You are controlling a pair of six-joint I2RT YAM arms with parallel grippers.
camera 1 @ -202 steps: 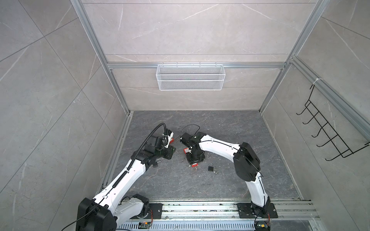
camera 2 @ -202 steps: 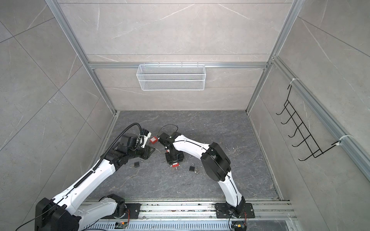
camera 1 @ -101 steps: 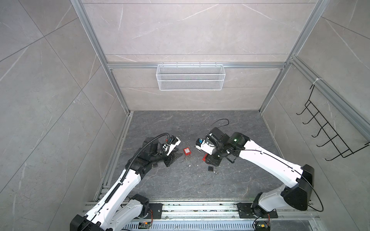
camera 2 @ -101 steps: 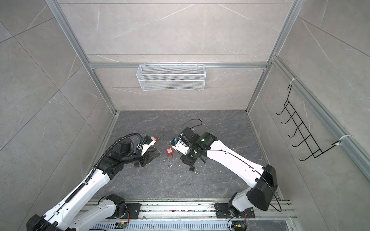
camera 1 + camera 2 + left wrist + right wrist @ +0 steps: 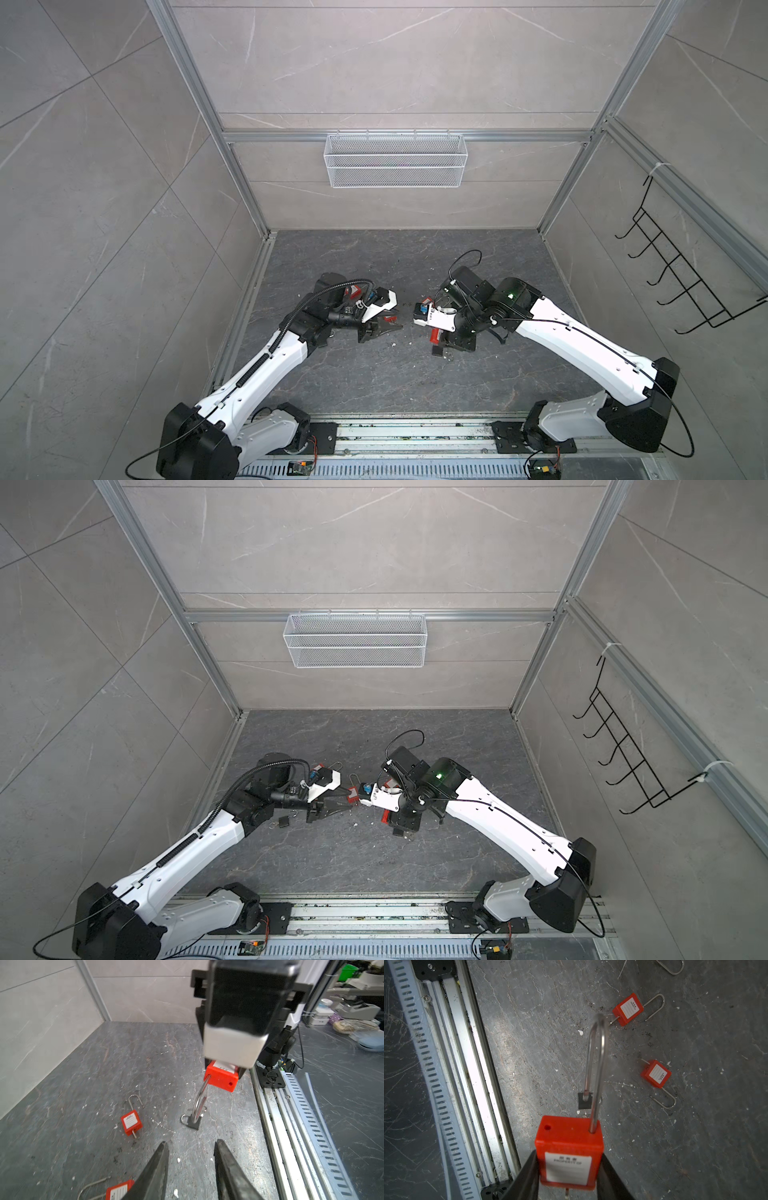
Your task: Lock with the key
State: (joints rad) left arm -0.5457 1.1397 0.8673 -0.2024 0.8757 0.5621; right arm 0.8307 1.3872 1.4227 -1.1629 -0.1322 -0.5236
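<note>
Two grippers in play. Your right gripper is clamped on the flat sides of red plastic-bodied padlock with long silver steel shackle, held above dark grey stone-look counter. Shackle stands open, one leg free. Expect light, rigid body with smooth, likely slippery sides; grip the flanks, not the shackle. Your left gripper is part open and empty, aimed at padlock. Small black padlock lies flat on counter under shackle tip. Small, blocky pinch; take it by the body.
</note>
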